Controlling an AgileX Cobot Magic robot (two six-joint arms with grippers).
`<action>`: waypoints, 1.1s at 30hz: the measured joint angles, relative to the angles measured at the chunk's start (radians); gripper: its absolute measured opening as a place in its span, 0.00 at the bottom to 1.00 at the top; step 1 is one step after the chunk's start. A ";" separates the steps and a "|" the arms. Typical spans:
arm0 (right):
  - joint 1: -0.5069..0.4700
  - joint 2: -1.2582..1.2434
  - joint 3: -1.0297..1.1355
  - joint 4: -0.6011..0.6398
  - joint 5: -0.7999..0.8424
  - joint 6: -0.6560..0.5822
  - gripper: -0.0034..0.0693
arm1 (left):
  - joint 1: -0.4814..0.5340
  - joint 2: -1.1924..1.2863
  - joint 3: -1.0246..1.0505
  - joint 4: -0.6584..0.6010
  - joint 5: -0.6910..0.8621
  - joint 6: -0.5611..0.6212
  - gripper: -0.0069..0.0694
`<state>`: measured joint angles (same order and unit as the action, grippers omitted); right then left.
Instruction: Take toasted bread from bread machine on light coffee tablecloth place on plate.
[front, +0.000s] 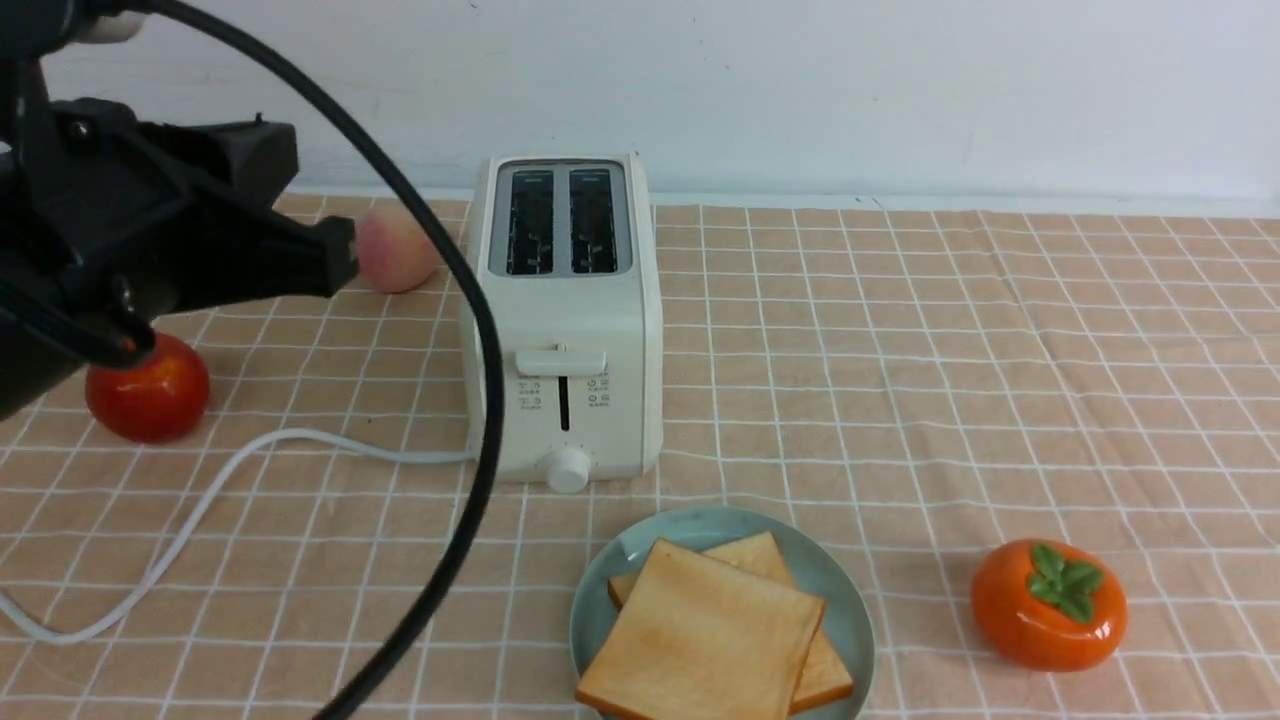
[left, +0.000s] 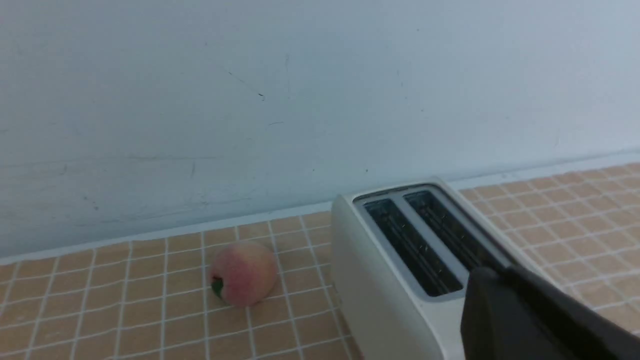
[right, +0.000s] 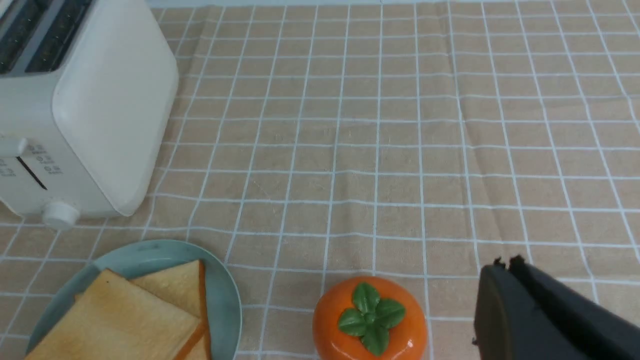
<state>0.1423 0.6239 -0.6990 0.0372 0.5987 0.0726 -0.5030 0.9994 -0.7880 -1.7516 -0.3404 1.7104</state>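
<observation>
Lying nearest, stacked on the plate (front: 600, 590), are both slices of toast (front: 700, 635), the upper one skewed over the lower. A persimmon (front: 1048, 604) sits on the cloth (front: 900, 400) well to the plate's right. The right gripper (right: 505, 265) hangs near it, fingers pressed together with nothing between them. Just behind the plate stands the toaster (front: 565, 330), lever up, its cord (front: 200, 500) trailing left. Further left a tomato (front: 150, 395) rests partly behind the left gripper (front: 335, 255), raised above the cloth; that one is closed. A peach (front: 398, 252) lies by the toaster's back corner.
</observation>
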 joint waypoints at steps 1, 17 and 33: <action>0.000 -0.048 0.072 0.015 -0.053 0.000 0.02 | -0.001 0.004 0.007 -0.003 0.007 0.035 0.07; 0.000 -0.234 0.293 0.144 0.021 -0.082 0.02 | -0.059 0.209 -0.313 1.179 1.352 -1.249 0.07; 0.000 -0.234 0.293 0.104 0.052 -0.100 0.03 | -0.051 -0.119 -0.276 1.873 1.464 -2.155 0.07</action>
<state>0.1423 0.3900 -0.4061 0.1416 0.6504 -0.0273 -0.5541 0.8803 -1.0641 0.1212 1.1240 -0.4444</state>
